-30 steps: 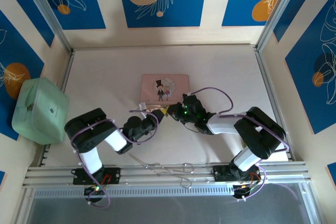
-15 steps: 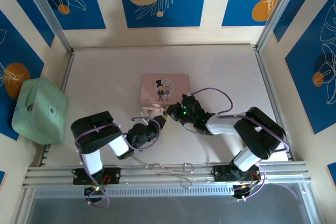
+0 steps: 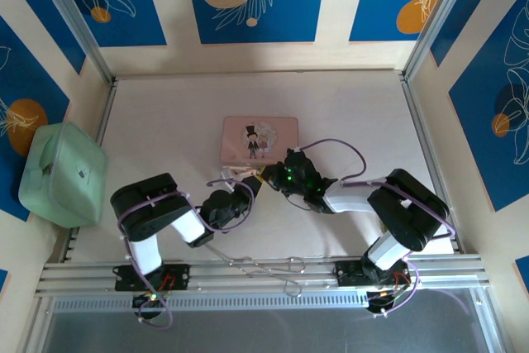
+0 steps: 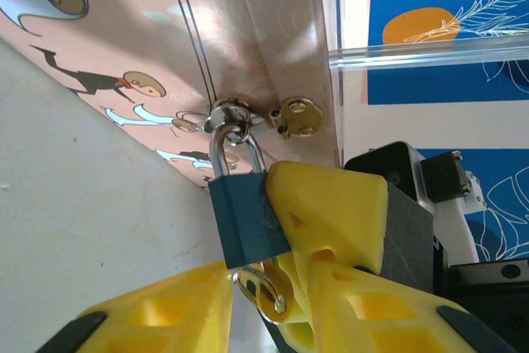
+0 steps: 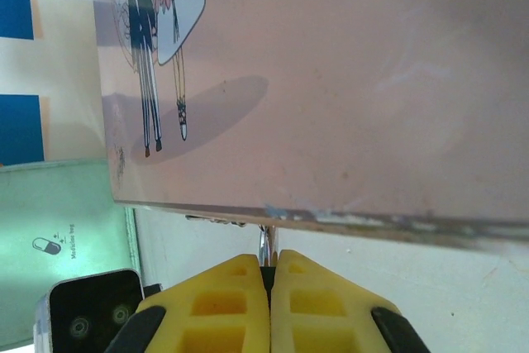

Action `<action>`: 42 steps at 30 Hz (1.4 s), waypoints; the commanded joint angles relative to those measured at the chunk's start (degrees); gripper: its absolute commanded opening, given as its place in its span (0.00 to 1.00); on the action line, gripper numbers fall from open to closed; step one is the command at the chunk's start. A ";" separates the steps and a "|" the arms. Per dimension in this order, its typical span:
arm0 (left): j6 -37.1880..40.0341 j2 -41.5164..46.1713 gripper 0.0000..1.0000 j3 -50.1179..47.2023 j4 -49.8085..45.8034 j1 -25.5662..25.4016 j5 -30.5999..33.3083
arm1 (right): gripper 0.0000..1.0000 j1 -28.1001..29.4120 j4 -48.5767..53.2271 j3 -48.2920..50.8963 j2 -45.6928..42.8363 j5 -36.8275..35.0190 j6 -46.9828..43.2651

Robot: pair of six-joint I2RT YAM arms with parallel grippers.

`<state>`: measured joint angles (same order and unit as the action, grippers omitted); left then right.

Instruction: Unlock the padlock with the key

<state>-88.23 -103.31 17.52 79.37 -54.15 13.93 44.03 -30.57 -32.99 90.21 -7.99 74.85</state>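
While the right gripper [image 5: 270, 260] presses its yellow fingers together on the padlock [image 4: 248, 222], we see the blue body hanging just ahead of the left gripper [image 4: 269, 295]. The padlock's thin silver shackle is threaded through the hasp [image 4: 232, 116] on the side of the pink tin box [image 3: 259, 138]. One right-gripper finger touches the padlock's side, away from the table [image 4: 74, 229]. Between the left gripper's fingertips sits the key [image 4: 259, 292], showing as a small silver loop at the padlock's base. We cannot tell whether those fingers clamp it or merely flank it. From above, both grippers meet tip to tip at the box's near edge. A mint-green case [image 3: 62, 173] lies well apart, beyond the left arm.
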 commanded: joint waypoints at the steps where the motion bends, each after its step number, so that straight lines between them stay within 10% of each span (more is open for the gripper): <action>1: -0.12 0.23 0.32 0.94 1.31 1.06 3.45 | 0.00 1.50 6.00 0.77 1.84 3.59 2.80; 19: -3.32 -3.28 0.00 -0.90 0.94 3.15 0.92 | 0.00 2.29 7.51 0.47 1.72 3.92 1.74; 26: -2.28 -3.68 0.00 -3.89 0.69 7.04 -6.93 | 0.55 -2.56 10.12 -0.08 0.44 10.70 -3.08; 31: -1.33 -6.28 0.00 -3.30 1.31 9.10 -14.54 | 0.54 -6.27 14.69 -4.39 2.29 21.76 -10.21; 42: 1.04 -4.74 0.00 -3.01 1.31 11.68 -19.45 | 0.52 -6.04 17.20 -8.67 4.57 15.66 -15.78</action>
<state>-88.01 -108.03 15.79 83.59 -43.68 -3.07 37.30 -19.09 -39.64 92.42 8.54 61.01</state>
